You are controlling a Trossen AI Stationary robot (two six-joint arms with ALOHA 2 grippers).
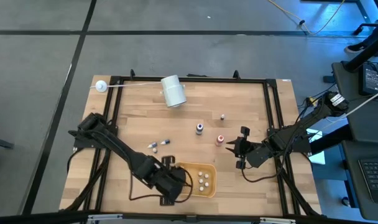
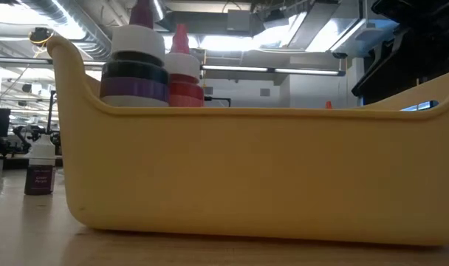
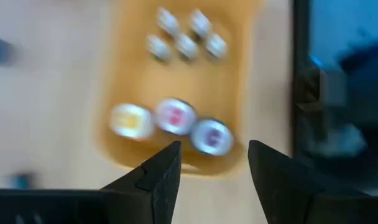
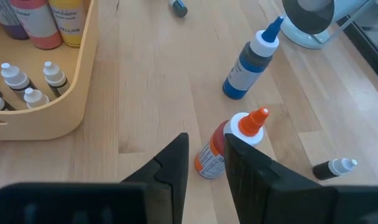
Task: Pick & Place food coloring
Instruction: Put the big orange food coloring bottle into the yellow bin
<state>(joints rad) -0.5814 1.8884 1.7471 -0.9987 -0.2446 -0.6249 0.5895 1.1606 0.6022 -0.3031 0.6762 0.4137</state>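
Observation:
A yellow tray (image 1: 209, 186) near the table's front edge holds several tiny white-capped food coloring bottles (image 3: 186, 34) and three bigger ones, yellow, red and purple (image 3: 175, 116). My left gripper (image 3: 214, 152) hangs open above the tray's left end (image 1: 176, 180), with nothing between its fingers. On the bare wood stand a blue-capped bottle (image 4: 251, 59), an orange-capped red bottle (image 4: 229, 146) and a small dark one (image 1: 222, 116); two more (image 1: 159, 145) lie on their sides. My right gripper (image 4: 206, 163) waits just right of the red bottle, a narrow gap between its fingers, touching nothing.
A big white roll (image 1: 173, 91) lies at the far edge, beside a white ball on a thin rod (image 1: 101, 86). A black frame (image 1: 273, 112) borders the wooden top. In the low view the tray wall (image 2: 269, 177) fills the picture; one small bottle (image 2: 40, 166) stands left of it.

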